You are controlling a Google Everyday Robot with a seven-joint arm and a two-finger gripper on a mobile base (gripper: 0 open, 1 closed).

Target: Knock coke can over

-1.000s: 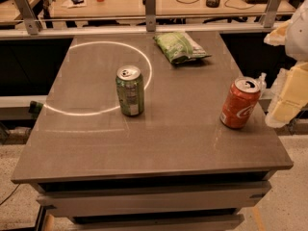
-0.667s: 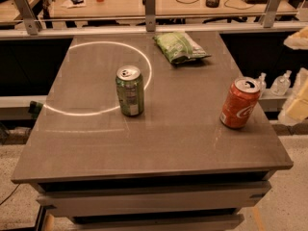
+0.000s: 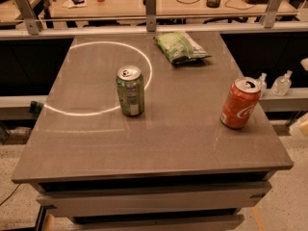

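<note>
– Across the worktop, what do you see, biggest first?

– A bright ring of light lies over its far-left part. A green snack bag lies flat towards the far edge, just right of the ring. A green can stands upright on the near side of the ring. The coke can stands well apart from it, close to the right edge, and seems to lean a little. Two small clear bottles sit on a ledge beyond that edge.

– And your hand?

– Only its fingertips are in view, at the right edge. The rest of it is off the right side, and it is released. Nothing is touching the coke can.

– So which step is this?

– The can is not yet down, so I'd call it the approach. The knock itself is all to do.

– What does the next move need?

– My hand should come in from the right, level with the upper part of the can, and push leftward. That way the can topples onto the worktop rather than off the edge.
</note>
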